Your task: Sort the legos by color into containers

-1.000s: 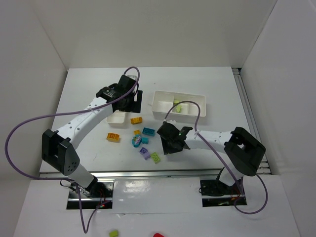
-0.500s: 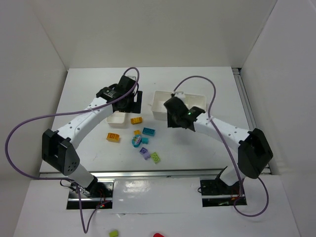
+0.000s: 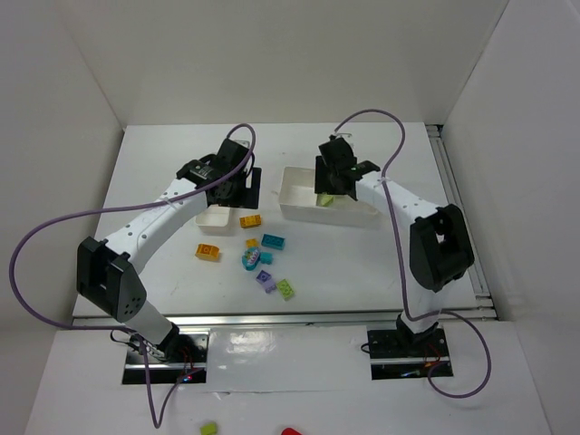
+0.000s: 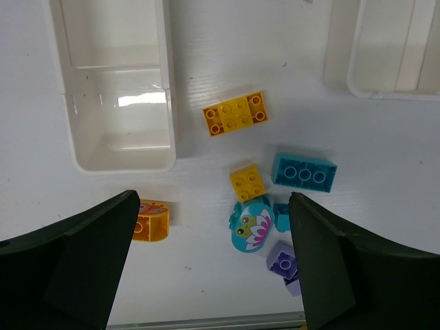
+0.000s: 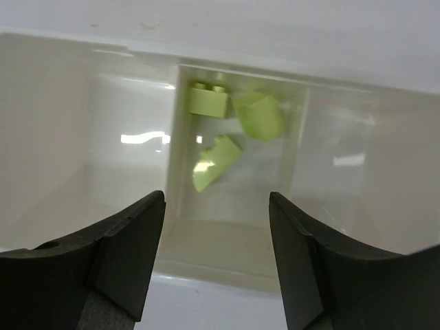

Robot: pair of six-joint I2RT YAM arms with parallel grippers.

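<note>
My right gripper (image 3: 331,188) hangs open over the wider container (image 3: 299,195), with nothing between its jaws (image 5: 216,196). Below it, three light green legos (image 5: 215,162) lie in the middle compartment. My left gripper (image 3: 237,181) is open and empty above the narrower container (image 3: 214,217), whose compartments (image 4: 117,82) hold nothing. On the table between the arms lie loose legos: a yellow brick (image 4: 235,113), a small yellow one (image 4: 247,183), a teal brick (image 4: 304,172), a teal frog piece (image 4: 252,225), a purple one (image 4: 283,261), an orange round one (image 4: 150,220) and a green one (image 3: 287,289).
A metal rail (image 3: 272,319) runs along the table's near edge. Beyond it lie a stray green bit (image 3: 208,429) and a red bit (image 3: 290,432). White walls close in the left, back and right sides. Purple cables loop over both arms.
My right arm has swung from the loose pile up to the wider container, and its jaws have opened there. The left arm has not moved.
</note>
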